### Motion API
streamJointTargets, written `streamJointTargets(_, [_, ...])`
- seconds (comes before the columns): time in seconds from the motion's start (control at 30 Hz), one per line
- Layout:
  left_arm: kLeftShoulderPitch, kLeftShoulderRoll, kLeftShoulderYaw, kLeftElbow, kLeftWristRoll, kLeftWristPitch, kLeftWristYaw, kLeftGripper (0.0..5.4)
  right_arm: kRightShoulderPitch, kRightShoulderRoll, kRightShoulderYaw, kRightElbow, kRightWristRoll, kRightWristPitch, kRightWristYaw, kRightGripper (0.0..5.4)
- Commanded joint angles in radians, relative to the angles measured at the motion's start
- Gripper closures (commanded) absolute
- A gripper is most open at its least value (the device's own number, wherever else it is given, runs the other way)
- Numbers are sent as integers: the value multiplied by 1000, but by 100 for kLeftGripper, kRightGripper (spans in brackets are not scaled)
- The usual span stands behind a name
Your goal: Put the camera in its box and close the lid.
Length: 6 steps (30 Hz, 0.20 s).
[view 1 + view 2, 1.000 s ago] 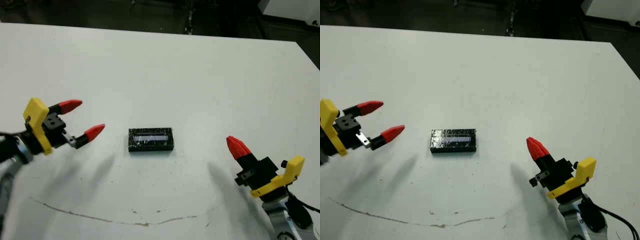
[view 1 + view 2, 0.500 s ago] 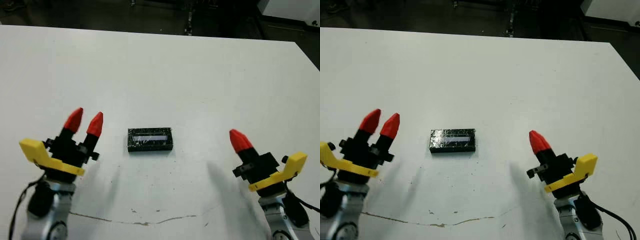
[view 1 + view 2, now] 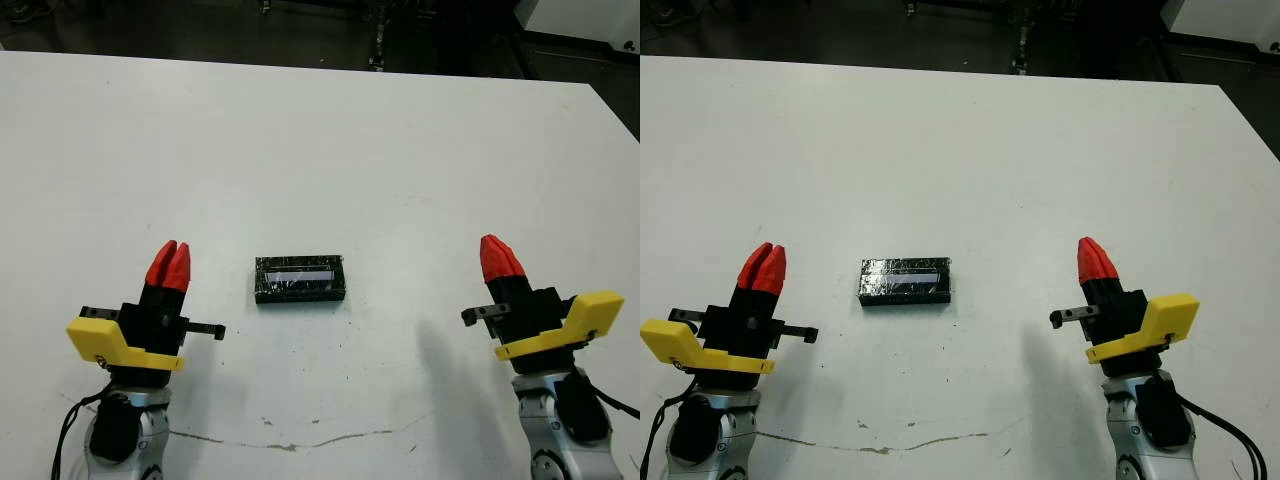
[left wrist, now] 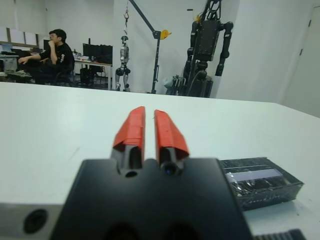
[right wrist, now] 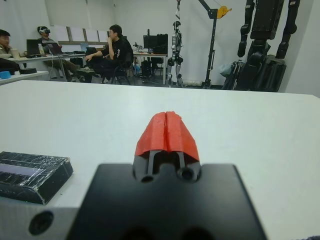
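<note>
1. One closed box, black, glossy and speckled with a pale shiny strip along its top, lies flat near the middle of the white table. It covers whatever sits inside it, so no camera shows in any view.
2. Two grippers are up over the near part of the table, one on each side of the box and both apart from it.
3. The left gripper points away from the robot, its two red fingers nearly together with a thin slit between them, clenched on nothing.
4. The right gripper also points away, its two red tips pressed together, clenched and empty.
5. One thin brown scratch runs across the table's near edge.
6. Beyond the table, three seated people show at desks, with several robot frames standing by.
</note>
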Motion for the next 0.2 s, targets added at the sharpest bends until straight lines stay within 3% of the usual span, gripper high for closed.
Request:
streamJointTargets(0.03, [5,4,-5,19,7,-8,11,538,0,-6,2,-3,-10,6,-6,540])
streamJointTargets(0.2, [4,6,-8,18,7,-3,21,538,1,-8,9,-7,-11,10,-11,540])
